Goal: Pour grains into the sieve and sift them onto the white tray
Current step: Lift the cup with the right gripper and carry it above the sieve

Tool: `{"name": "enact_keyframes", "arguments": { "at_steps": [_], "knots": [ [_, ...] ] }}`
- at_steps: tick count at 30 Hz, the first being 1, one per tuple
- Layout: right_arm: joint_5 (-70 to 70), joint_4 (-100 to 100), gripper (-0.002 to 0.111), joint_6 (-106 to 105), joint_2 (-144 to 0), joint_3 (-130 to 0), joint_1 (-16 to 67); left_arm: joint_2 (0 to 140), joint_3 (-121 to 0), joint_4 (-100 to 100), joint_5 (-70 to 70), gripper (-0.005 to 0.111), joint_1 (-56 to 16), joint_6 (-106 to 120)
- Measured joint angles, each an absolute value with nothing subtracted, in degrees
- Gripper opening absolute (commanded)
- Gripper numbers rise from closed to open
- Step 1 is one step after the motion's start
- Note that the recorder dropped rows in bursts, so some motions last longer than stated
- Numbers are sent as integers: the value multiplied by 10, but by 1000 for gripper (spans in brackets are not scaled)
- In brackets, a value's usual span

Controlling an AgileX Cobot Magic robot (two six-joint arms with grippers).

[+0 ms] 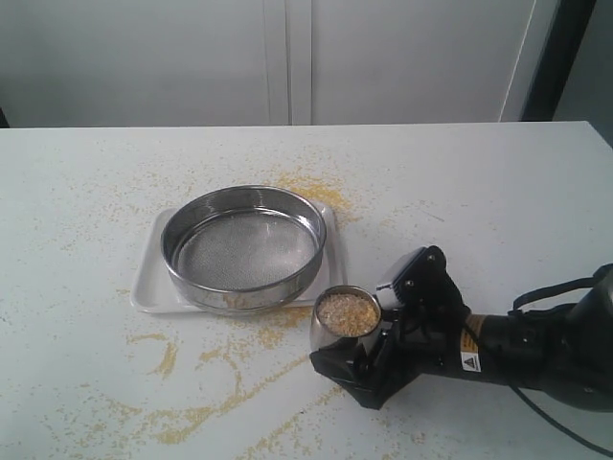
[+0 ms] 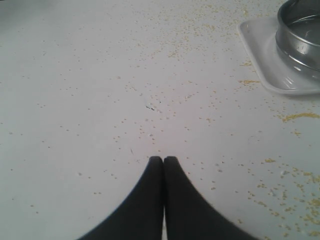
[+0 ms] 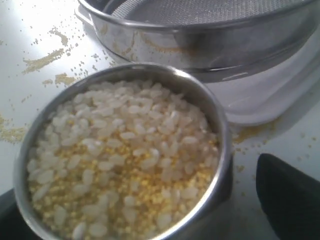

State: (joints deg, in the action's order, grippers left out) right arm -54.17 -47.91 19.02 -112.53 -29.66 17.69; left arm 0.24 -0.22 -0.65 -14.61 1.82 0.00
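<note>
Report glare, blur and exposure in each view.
Exterior view: even light, the sieve rim glints. Left wrist view: left hand a featureless dark shape, the white tray slightly soft. Right wrist view: grains crisp, table partly overexposed.

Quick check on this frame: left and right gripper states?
Left gripper: closed, fingers together, holding nothing.
Right gripper: open, set either side of the steel cup of grains, one side visibly clear of it.

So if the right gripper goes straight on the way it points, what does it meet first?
Probably the steel cup of grains, sitting between the right gripper's open fingers; the sieve stands just beyond it.
</note>
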Motion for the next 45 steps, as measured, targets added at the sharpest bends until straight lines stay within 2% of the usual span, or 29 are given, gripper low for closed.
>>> {"name": "enact_keyframes", "arguments": {
  "at_steps": [5, 8, 11, 15, 27, 36, 45],
  "knots": [
    [-542, -479, 81, 188, -1128, -306, 177, 2, -2, -6, -146, 0, 18, 0],
    [-542, -479, 67, 188, -1128, -307, 177, 2, -2, -6, -146, 0, 18, 0],
    [-541, -479, 42, 188, -1128, -307, 177, 2, -2, -6, -146, 0, 18, 0],
    [-539, -479, 0, 187, -1128, -309, 177, 2, -2, -6, -146, 0, 18, 0],
    [-525, -484, 0, 186, -1121, -310, 177, 2, -2, -6, -146, 0, 18, 0],
    [-433, -531, 0, 225, -1044, -309, 177, 2, -2, -6, -146, 0, 18, 0],
    [-420, -557, 0, 291, -963, -307, 177, 2, -2, -6, -146, 0, 18, 0]
  ]
}}
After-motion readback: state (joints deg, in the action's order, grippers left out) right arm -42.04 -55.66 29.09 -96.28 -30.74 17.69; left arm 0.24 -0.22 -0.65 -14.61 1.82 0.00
